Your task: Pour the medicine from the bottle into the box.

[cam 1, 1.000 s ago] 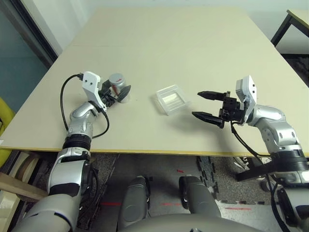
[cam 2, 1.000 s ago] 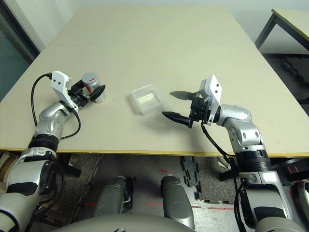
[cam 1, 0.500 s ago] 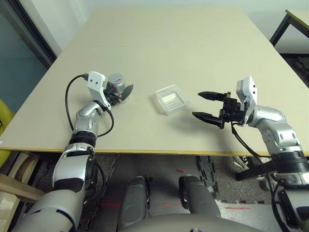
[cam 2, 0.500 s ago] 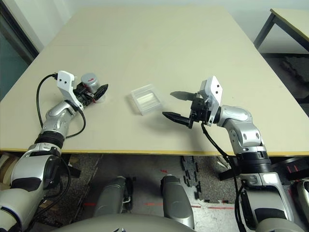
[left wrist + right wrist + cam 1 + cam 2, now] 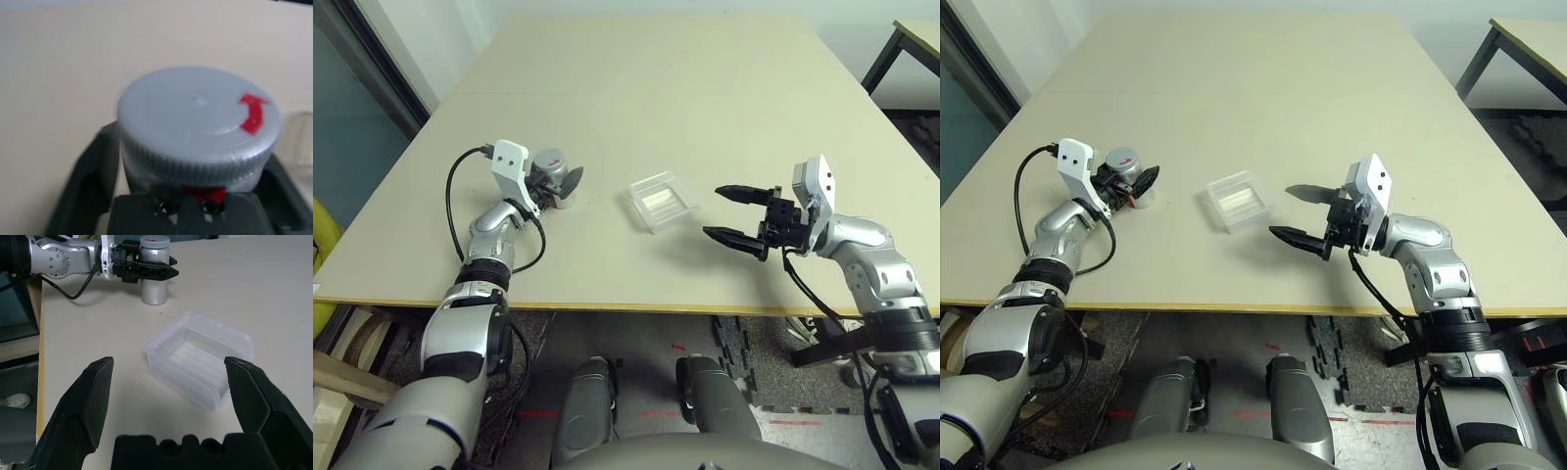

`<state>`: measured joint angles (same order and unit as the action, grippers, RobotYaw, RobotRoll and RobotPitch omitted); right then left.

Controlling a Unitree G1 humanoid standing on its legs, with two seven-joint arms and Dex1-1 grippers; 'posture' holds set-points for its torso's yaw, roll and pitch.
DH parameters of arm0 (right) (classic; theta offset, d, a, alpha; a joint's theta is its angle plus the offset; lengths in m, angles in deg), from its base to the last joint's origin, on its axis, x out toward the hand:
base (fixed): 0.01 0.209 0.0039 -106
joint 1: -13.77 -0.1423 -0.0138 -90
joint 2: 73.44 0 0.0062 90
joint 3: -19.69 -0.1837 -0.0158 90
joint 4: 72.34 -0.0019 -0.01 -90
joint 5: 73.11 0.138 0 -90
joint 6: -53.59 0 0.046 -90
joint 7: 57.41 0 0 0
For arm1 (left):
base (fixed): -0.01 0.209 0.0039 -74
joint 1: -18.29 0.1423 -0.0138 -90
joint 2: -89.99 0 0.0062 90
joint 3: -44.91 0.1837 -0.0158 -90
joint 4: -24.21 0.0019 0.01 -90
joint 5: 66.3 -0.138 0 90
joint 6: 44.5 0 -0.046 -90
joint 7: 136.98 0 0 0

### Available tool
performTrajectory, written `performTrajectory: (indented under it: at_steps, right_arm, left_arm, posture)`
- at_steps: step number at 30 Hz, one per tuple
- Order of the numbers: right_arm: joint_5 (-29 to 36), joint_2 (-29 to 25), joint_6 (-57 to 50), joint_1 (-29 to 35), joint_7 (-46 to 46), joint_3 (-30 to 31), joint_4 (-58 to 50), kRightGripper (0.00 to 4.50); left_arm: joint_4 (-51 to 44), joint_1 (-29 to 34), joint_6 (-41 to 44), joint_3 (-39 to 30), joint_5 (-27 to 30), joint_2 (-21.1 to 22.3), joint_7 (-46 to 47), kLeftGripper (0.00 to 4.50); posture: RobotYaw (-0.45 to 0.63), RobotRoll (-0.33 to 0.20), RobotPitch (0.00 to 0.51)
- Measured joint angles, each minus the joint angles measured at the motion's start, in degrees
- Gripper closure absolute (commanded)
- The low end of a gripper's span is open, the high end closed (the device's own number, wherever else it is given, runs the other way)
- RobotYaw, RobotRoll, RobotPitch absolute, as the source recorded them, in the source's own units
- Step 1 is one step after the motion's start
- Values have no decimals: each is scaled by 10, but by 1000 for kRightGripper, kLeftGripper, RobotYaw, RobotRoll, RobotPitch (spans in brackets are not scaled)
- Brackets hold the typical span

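The silvery-grey bottle (image 5: 548, 164) stands upright near the table's left side, its round grey cap (image 5: 198, 117) on, with a red arrow on top. My left gripper (image 5: 560, 186) is starting to close around the bottle just below the cap, one black finger (image 5: 93, 171) on each side. The medicine is hidden. The clear shallow box (image 5: 659, 201) lies at the middle of the table, to the right of the bottle. To the right of the box my right gripper (image 5: 715, 211) hovers open, pointing at the box (image 5: 200, 360), apart from it.
The beige table (image 5: 636, 88) stretches far back behind the bottle and box. Its front edge runs just below both forearms. A black cable (image 5: 455, 196) loops from my left wrist. A second table's corner (image 5: 913, 39) stands at the far right.
My left gripper has slid forward around the bottle and is starting to close. The right gripper and the box have stayed put.
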<state>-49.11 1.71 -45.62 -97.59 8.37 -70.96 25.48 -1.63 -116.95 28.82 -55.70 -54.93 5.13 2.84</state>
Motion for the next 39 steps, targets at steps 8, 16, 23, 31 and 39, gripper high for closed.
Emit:
performTrajectory:
  at_steps: [8, 16, 23, 31, 39]
  right_arm:
    - [0, 0, 0, 2, -1, 0, -1, 0]
    - [19, -1, -23, -1, -3, -2, -12, 0]
    - [56, -3, -72, -27, 5, -5, -12, 0]
    - [89, -14, -160, -94, 21, -7, -9, 0]
    - [90, 4, -226, -196, 21, 9, 25, 0]
  left_arm:
    - [18, -12, -1, 0, -4, -2, 0, 1831]
    - [-39, -9, 92, 4, 23, -12, -119, 1831]
    - [-190, 17, 252, 40, 56, 4, -259, 1831]
    - [-294, 17, 340, 59, 82, 21, -327, 1831]
    - [-304, 0, 352, 86, 89, 6, -347, 1831]
  posture:
    - [-227, 0, 79]
    - [-224, 0, 74]
    - [-218, 0, 70]
    - [-227, 0, 64]
    - [-231, 0, 55]
